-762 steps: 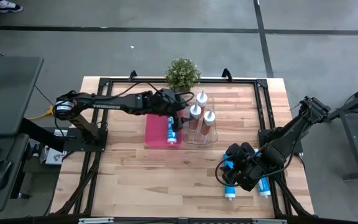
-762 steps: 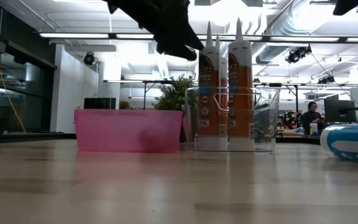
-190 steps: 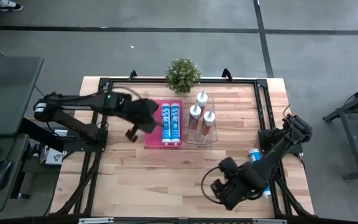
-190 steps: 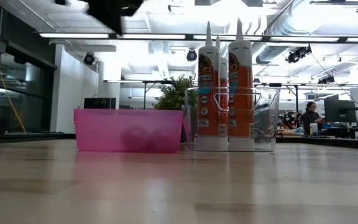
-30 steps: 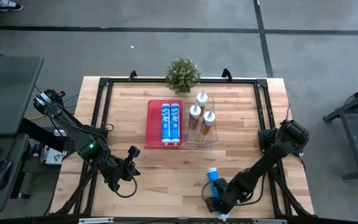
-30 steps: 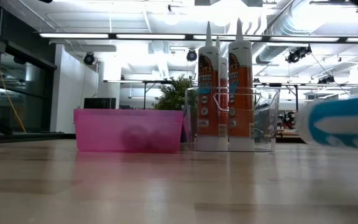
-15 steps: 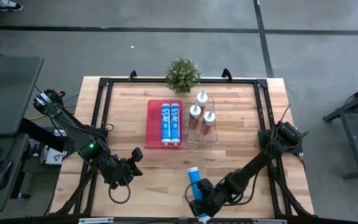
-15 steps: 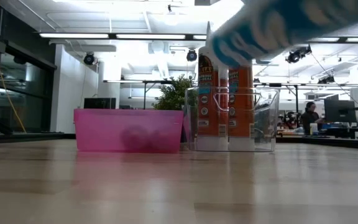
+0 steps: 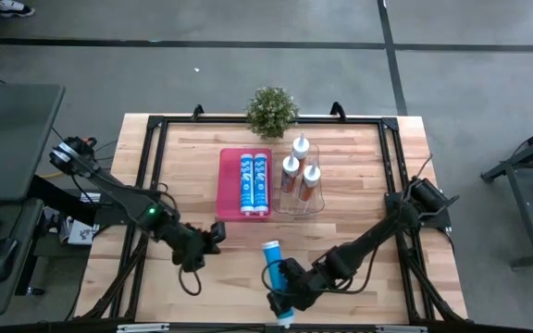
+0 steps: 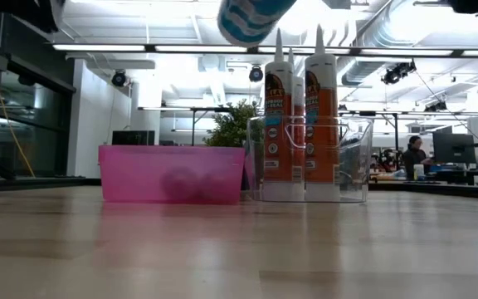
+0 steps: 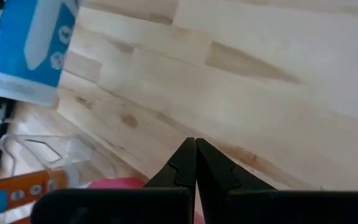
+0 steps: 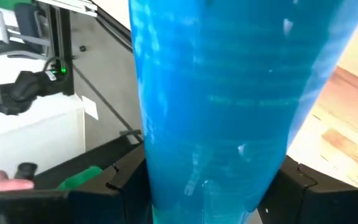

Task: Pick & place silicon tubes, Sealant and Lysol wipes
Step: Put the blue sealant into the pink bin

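At the left front of the bench (image 9: pixel 202 287), the left gripper (image 9: pixel 218 232) hangs well above bare wood with its fingers (image 11: pixel 185 163) pressed together and nothing between them. Its arm runs back to the bench's left edge.

Just right of it, toward the front middle, the right gripper (image 9: pixel 283 294) is clamped on a blue silicone tube (image 9: pixel 275 267). The tube is carried clear of the bench — the low view shows its blue-and-white end (image 10: pixel 246 18) high above the wood. In the right wrist view the tube's blue body (image 12: pixel 216 106) fills most of the frame, with dark fingers (image 12: pixel 132 177) closed on either side of it. The left wrist view catches the same tube's end (image 11: pixel 33 53) above the boards.

Farther back, near the bench's middle, a pink tray (image 9: pixel 226 185) holds two blue tubes (image 9: pixel 246 183) lying side by side, lengthwise front to back. Immediately right of the tray stands a clear bin (image 9: pixel 320 199) with three orange sealant cartridges (image 9: pixel 311 182) upright inside it, white nozzles up; the low view shows the cartridges (image 10: pixel 321 108) rising well above the bin's wall. Behind tray and bin, at the back edge, sits a small potted plant (image 9: pixel 272 108).

At the right rear, the right arm's base (image 9: pixel 424 203) is mounted by the bench's right edge — the arm reaches diagonally forward from there. No wipes container can be made out in any view.
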Tool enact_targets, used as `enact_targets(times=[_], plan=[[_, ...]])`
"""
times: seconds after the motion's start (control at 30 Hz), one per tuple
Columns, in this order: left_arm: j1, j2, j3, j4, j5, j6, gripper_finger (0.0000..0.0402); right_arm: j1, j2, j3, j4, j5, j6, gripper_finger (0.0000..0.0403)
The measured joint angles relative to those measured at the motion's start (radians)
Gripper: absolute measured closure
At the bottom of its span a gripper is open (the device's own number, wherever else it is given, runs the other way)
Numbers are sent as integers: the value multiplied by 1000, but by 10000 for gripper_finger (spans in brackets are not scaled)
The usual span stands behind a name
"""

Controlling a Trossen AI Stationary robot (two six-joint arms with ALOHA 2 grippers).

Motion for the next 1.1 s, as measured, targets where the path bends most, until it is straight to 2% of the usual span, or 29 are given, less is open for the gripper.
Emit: enact_targets(times=[0.2,0.37,0.57,0.67,0.8,1.1], plan=[[27,27,0,41,-7,84,402,-29,92,39,68,-58,-13,190],[25,26,0,42,-15,141,402,-58,198,126,151,-61,-47,190],[25,26,0,40,-35,256,402,-105,350,320,162,-142,-120,190],[25,26,0,27,-42,258,402,-115,406,420,123,-147,-164,190],[24,26,0,-9,-17,219,402,-116,429,481,55,-121,-180,190],[22,26,0,-55,-1,185,402,-117,429,473,-29,-104,-131,190]])
